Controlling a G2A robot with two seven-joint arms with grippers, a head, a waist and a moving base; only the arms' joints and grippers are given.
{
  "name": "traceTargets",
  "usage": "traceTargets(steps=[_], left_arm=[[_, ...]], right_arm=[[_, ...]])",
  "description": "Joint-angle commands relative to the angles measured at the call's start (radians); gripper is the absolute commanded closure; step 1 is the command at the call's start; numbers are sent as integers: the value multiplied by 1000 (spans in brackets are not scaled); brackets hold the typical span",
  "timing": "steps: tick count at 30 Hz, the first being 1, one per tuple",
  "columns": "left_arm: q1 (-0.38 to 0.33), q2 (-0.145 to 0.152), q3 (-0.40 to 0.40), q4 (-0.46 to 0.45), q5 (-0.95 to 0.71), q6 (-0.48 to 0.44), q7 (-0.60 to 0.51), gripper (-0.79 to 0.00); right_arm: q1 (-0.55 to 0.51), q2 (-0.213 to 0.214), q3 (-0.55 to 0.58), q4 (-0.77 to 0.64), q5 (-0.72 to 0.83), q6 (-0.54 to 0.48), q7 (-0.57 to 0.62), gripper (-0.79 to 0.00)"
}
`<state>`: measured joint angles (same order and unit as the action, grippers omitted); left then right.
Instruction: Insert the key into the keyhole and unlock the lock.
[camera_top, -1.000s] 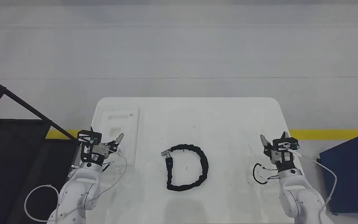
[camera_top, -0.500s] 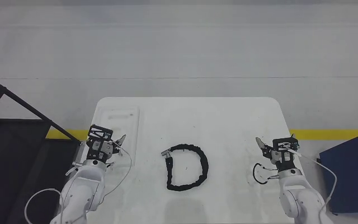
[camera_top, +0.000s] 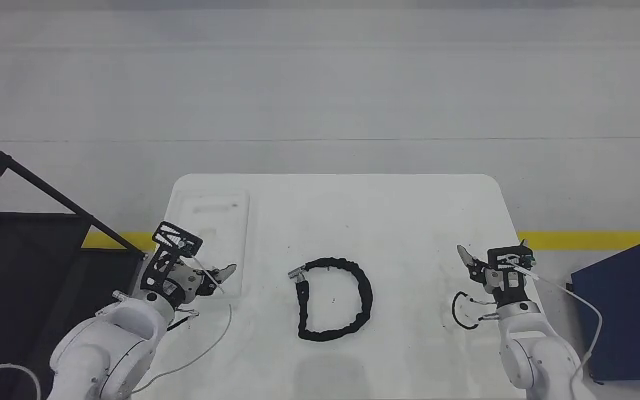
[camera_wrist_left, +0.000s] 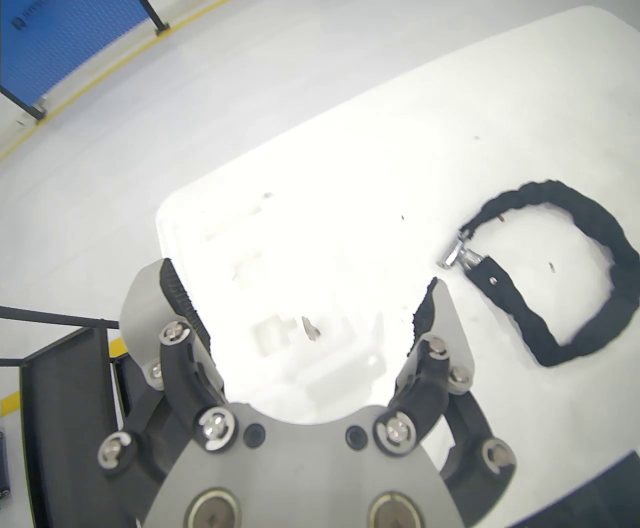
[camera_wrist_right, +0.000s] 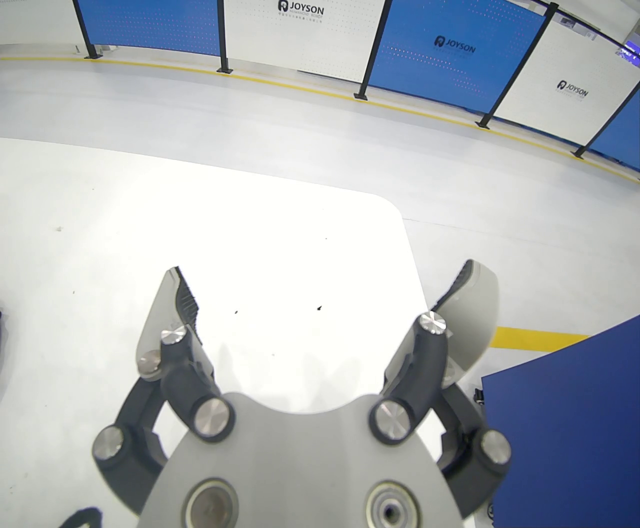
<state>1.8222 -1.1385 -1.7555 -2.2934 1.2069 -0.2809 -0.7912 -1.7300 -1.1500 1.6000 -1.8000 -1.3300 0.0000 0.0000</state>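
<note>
top view: above both arms, looking straight down on the whole table (camera_top: 420, 230) and the floor beyond. left wrist view: close behind the left gripper (camera_wrist_left: 300, 275), facing across the table; shares the chain lock (camera_wrist_left: 510, 305) with the top view. right wrist view: close behind the right gripper (camera_wrist_right: 320, 270), facing the table's far right corner and barrier panels (camera_wrist_right: 440, 50).

Brand lettering on the barrier panels (camera_wrist_right: 440, 65)

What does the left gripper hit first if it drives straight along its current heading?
Likely the white tray, near the key lying in it, centred ahead of the left gripper, jaws open. The chain lock lies off to one side. Depth unclear.
</note>
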Motion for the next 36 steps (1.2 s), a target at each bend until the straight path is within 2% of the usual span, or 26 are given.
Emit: traceTargets(steps=[1, 5, 8, 28, 30, 36], left_arm=[[-2, 3, -11, -1, -29, -30, -47, -785], [-12, 9, -25, 56, -159, -94, -152, -785], [-50, 16, -45, 95, -206, -107, -216, -785], [-47, 16, -40, 102, -215, -106, -222, -785], [-59, 18, -20, 127, -269, -113, -295, -785], [-205, 34, 14, 164, -419, -66, -547, -785]], right_arm=[[0, 0, 0, 0, 0, 0, 0, -785], [0, 0, 0, 0, 0, 0, 0, -785], [0, 0, 0, 0, 0, 0, 0, -785], [0, 0, 0, 0, 0, 0, 0, -785], [0, 0, 0, 0, 0, 0, 0, -785], [0, 0, 0, 0, 0, 0, 0, -785]])
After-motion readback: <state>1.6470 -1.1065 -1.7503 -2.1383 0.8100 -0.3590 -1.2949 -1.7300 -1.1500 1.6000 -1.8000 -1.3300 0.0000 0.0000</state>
